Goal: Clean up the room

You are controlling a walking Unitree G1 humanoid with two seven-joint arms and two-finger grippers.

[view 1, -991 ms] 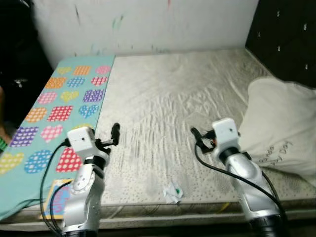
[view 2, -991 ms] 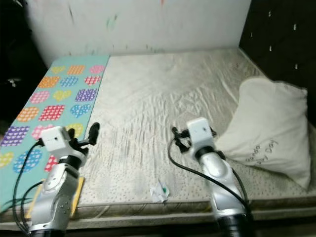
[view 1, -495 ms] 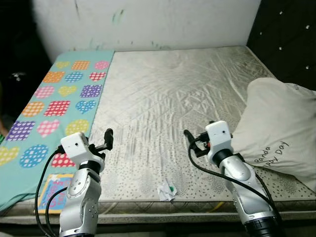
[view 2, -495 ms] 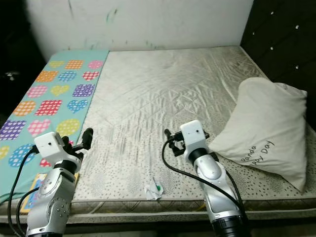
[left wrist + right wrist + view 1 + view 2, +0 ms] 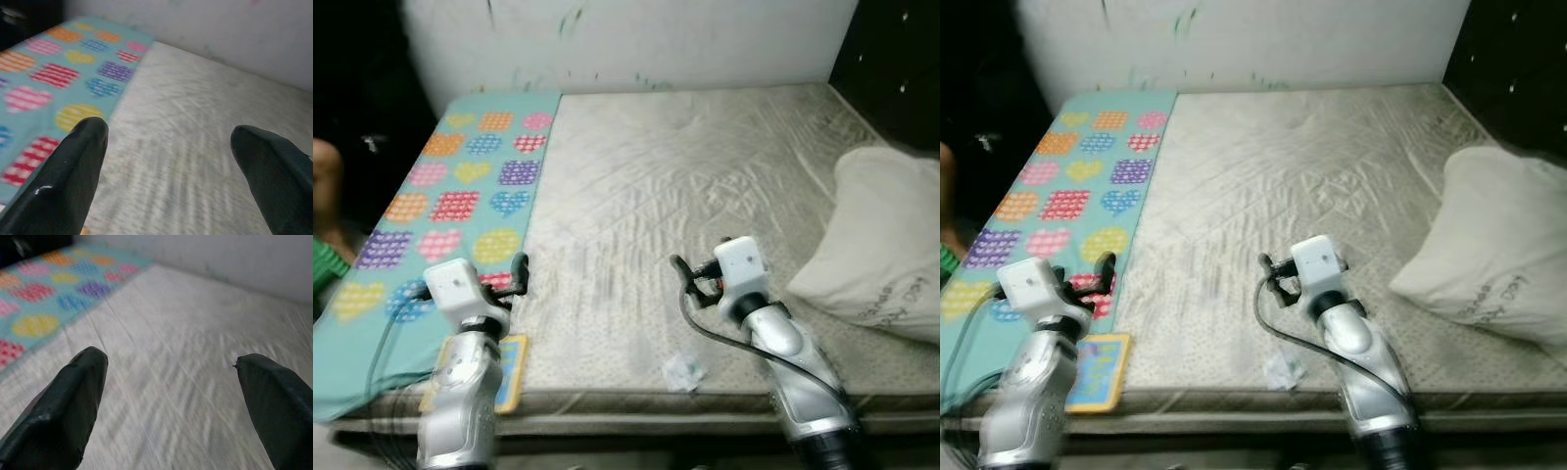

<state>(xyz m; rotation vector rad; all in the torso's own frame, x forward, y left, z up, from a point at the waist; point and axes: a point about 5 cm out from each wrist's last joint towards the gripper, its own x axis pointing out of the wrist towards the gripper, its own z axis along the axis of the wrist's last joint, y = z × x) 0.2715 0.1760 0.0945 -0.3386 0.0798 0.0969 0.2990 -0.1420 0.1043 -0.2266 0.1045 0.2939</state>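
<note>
**Q:** where's the trash at?

**Me:** crumpled wrapper [image 5: 684, 371] sits lower centre, near the mattress [image 5: 685, 186] front edge. My left gripper [image 5: 171, 161] and right gripper [image 5: 171, 396] both hang over the bed, fingers spread wide, nothing held. Pillow [image 5: 886, 245] at right, heart blanket [image 5: 460, 186] at left.

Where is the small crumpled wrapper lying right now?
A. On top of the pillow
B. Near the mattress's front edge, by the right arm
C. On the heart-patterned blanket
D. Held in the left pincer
B: the wrapper lies on the bare mattress close to its front edge, just beside the right arm, and both pincers are open and empty.
</note>
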